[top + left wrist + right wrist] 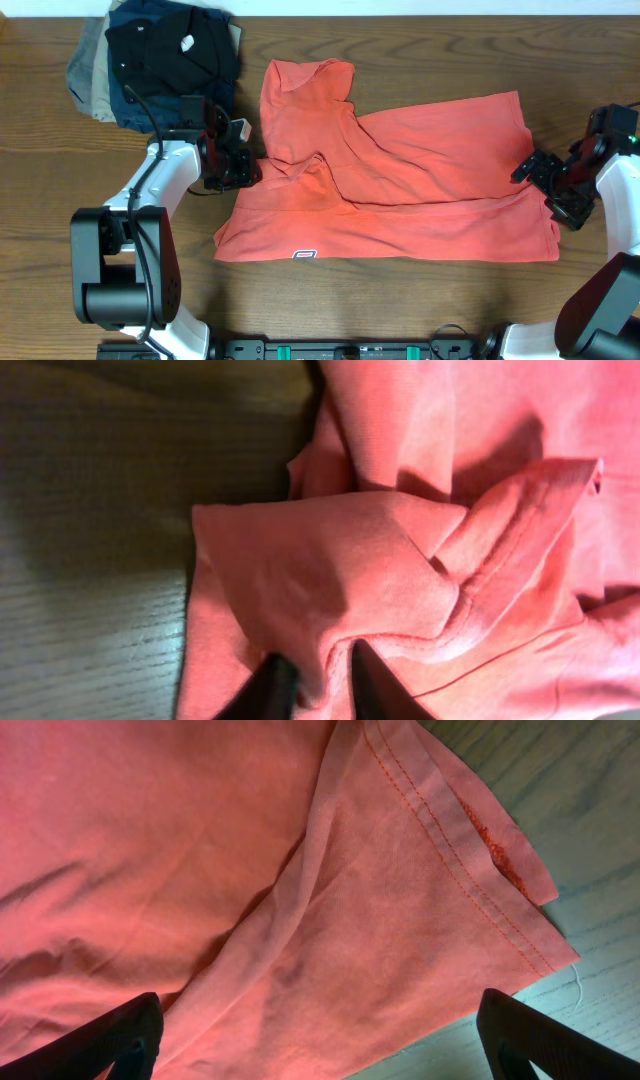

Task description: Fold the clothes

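Note:
The clothes (420,190), a coral-red T-shirt, lie crumpled across the middle of the table, with one sleeve thrown up at the back left and a small white label (304,254) at the front edge. My left gripper (238,165) sits at the shirt's left edge. In the left wrist view it (318,688) is shut on a bunched fold of the red cloth (330,560). At the shirt's right edge my right gripper (540,190) is open; in the right wrist view its jaws (335,1050) stand wide apart over the stitched hem (440,840), holding nothing.
A pile of black, navy and tan garments (160,55) lies at the back left, close behind my left arm. Bare wood table (400,300) runs along the front and shows beside the shirt's edges (90,510) (600,840).

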Available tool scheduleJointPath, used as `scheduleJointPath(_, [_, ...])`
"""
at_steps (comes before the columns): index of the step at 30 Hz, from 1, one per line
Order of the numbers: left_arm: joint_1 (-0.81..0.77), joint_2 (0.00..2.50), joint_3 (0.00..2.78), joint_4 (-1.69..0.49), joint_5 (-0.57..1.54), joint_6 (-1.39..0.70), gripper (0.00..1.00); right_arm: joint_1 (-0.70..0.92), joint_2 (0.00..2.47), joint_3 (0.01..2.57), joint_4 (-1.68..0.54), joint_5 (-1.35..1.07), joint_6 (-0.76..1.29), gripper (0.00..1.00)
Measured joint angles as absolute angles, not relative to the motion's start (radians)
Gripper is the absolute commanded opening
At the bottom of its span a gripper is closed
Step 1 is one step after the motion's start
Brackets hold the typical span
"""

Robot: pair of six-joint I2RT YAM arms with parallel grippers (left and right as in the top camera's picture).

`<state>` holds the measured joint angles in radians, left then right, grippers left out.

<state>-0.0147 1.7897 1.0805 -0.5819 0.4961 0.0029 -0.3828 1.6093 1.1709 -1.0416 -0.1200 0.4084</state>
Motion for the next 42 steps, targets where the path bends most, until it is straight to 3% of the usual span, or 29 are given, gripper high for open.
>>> scheduleJointPath(18, [-0.022,1.79,1.081,-0.321,0.579,-0.106,0.06,-0.383,1.609,1.169,-1.04,-0.12,0.408,0.98])
scheduleJointPath(19, [-0.027,1.79,1.081,-0.299,0.581,-0.116,0.11,-0.383,1.609,1.169,-1.04,-0.12,0.408,0.99])
scheduleJointPath(20, [-0.032,1.79,1.081,-0.28,0.581,-0.123,0.25,-0.383,1.609,1.169,-1.039,-0.12,0.408,0.98])
scheduleJointPath(21, [-0.038,1.79,1.081,-0.261,0.582,-0.131,0.47,-0.383,1.609,1.169,-1.04,-0.12,0.408,0.99])
scheduleJointPath(22, [-0.045,1.79,1.081,-0.244,0.583,-0.139,0.5,-0.383,1.609,1.169,-1.04,-0.12,0.408,0.98])
scheduleJointPath(26, [-0.067,1.79,1.081,-0.207,0.584,-0.168,0.55,-0.383,1.609,1.169,-1.04,-0.12,0.408,0.98])
scheduleJointPath(35, [-0.067,1.768,1.081,-0.201,0.584,-0.243,0.57,-0.383,1.609,1.169,-1.058,-0.12,0.408,0.98])
scheduleJointPath(42, [-0.067,1.57,1.086,-0.218,0.585,-0.26,0.63,-0.383,1.609,1.169,-1.069,-0.12,0.402,0.99])
